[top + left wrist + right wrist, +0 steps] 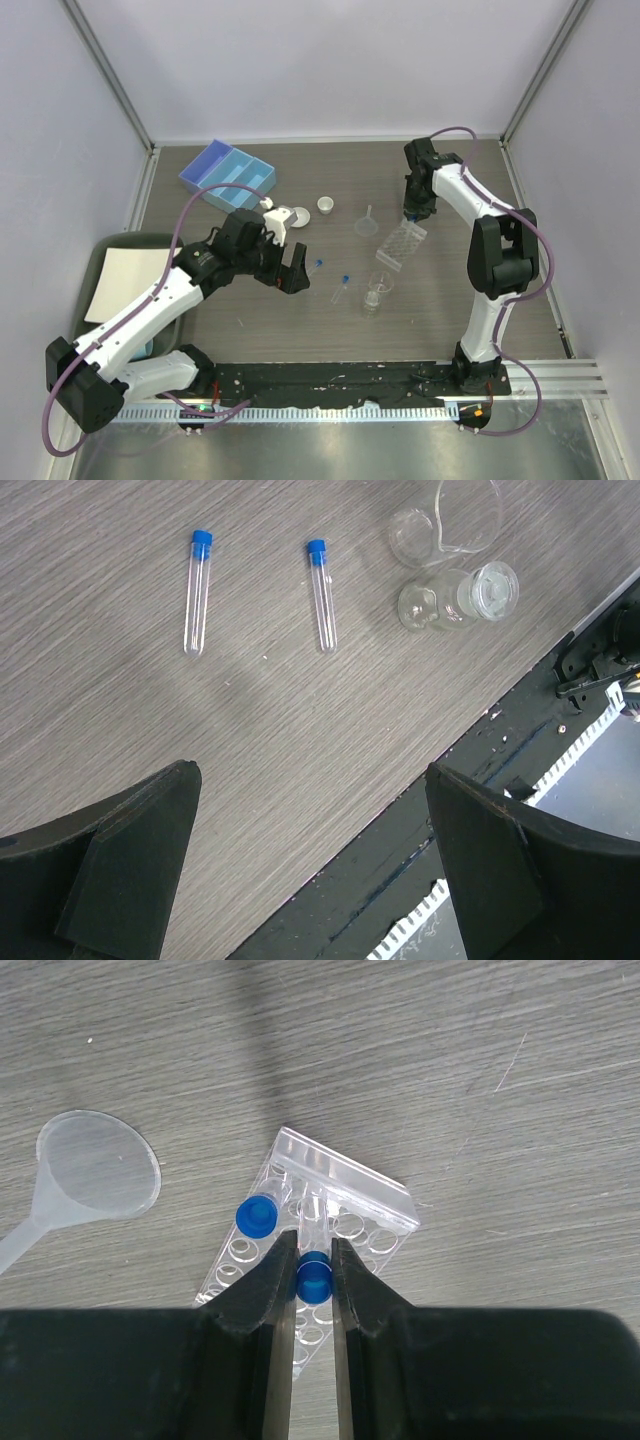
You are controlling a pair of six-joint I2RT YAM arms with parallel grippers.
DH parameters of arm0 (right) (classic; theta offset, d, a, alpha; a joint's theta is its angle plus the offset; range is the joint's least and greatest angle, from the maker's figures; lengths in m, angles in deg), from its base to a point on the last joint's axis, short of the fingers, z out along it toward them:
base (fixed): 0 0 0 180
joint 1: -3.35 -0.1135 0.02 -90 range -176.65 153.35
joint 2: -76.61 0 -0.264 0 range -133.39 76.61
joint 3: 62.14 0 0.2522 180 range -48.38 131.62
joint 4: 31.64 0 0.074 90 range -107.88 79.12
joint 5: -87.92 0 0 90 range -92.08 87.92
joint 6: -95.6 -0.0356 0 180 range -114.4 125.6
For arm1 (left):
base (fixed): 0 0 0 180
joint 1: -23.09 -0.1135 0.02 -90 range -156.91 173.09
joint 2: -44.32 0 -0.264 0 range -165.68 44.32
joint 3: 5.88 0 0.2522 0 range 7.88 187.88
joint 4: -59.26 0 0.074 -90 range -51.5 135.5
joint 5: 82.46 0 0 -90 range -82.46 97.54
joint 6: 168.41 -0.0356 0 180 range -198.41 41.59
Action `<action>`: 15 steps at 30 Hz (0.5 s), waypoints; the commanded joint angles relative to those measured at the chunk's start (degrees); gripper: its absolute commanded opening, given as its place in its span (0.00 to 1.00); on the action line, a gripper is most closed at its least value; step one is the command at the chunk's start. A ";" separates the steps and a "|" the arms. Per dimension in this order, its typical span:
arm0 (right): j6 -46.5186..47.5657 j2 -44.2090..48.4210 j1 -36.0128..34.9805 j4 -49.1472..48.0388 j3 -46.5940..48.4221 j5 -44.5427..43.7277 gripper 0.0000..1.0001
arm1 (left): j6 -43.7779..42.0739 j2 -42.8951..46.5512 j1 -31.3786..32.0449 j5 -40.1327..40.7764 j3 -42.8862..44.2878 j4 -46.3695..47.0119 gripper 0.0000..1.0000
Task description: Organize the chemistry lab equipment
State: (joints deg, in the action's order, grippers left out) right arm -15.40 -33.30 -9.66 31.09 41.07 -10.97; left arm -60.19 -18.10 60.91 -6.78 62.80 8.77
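The sorting is partly done. One blue-capped test tube stands in the clear tube rack. The right pincer is clamped on a second tube directly over the rack's holes; I cannot tell whether its tip has entered one. A third tube and a fourth tube lie flat on the bench, side by side but apart. The left pincer hangs above them, opened wide and holding nothing.

By my reckoning those two tubes are left to rack. The glass beaker, the clear funnel, the larger white dish and the smaller white dish sit loose mid-bench. A blue divided tray waits at the far left.

Only the right wrist view shows the grip and the seated tube; from above, the rack is a pale patch under the arm. The left wrist view picks out a small glass vessel standing upright just beside the beaker, which the top view blurs into it. Only the top view shows the dishes and tray.
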 commanded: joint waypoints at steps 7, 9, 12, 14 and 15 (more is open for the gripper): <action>0.43 0.48 -0.52 -1.07 -0.86 -0.08 0.38 | 0.24 -0.43 -0.38 0.53 0.28 0.34 1.00; 0.60 1.10 -0.70 -1.07 -0.86 -0.78 0.45 | 0.33 -0.61 -0.47 0.62 0.10 0.26 1.00; 0.60 2.15 -1.13 -0.46 -0.07 -2.10 0.51 | 0.24 -1.13 -0.38 1.05 0.10 0.17 1.00; 0.69 3.12 -1.66 0.24 0.29 -3.24 0.52 | 0.33 -1.74 -0.38 1.76 0.02 0.17 1.00; 0.86 4.25 -2.36 0.51 0.72 -4.03 0.53 | 0.41 -2.10 -0.38 2.02 0.10 -0.01 1.00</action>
State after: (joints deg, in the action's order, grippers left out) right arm -15.11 -33.26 -10.41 31.03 40.29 -11.89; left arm -60.19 -19.21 60.82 -6.06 62.80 8.71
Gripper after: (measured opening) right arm 0.517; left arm 0.996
